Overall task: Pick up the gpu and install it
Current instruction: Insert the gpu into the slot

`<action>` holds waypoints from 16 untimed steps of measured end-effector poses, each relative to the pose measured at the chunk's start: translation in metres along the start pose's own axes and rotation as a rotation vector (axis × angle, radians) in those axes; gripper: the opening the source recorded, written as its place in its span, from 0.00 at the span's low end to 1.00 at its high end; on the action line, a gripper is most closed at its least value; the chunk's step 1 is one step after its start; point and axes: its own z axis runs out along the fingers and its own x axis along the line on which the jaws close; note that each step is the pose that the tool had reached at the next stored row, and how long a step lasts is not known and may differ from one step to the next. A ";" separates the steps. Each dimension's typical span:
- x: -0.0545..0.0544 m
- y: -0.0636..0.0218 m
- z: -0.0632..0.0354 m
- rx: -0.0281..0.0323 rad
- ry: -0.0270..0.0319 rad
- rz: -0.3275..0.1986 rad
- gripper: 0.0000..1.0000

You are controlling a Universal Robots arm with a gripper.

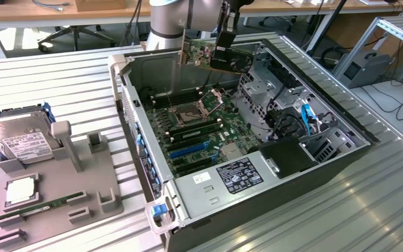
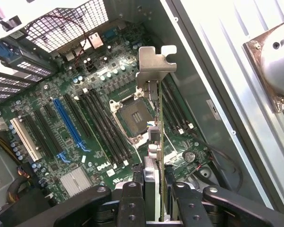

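The gpu hangs in the air over the far end of the open computer case, its green board and black shroud tilted. My gripper is shut on it from above. In the wrist view the gpu shows edge-on, silver bracket pointing away, clamped between my black fingers of the gripper. Below it lies the motherboard with the empty CPU socket and a long blue slot. In the exterior view that blue slot sits nearer the case's front half.
A grey fixture tray stands at the exterior view's left, carrying a silver hard drive, a CPU and a RAM stick. The power supply and drive cage crowd the case's inside.
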 end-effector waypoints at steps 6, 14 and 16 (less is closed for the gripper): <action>-0.001 0.0003 0.0000 -0.0005 0.0005 -0.020 0.27; -0.001 0.0008 0.0000 -0.0013 0.0012 -0.045 0.27; -0.002 0.0009 0.0001 -0.0014 0.0013 -0.051 0.27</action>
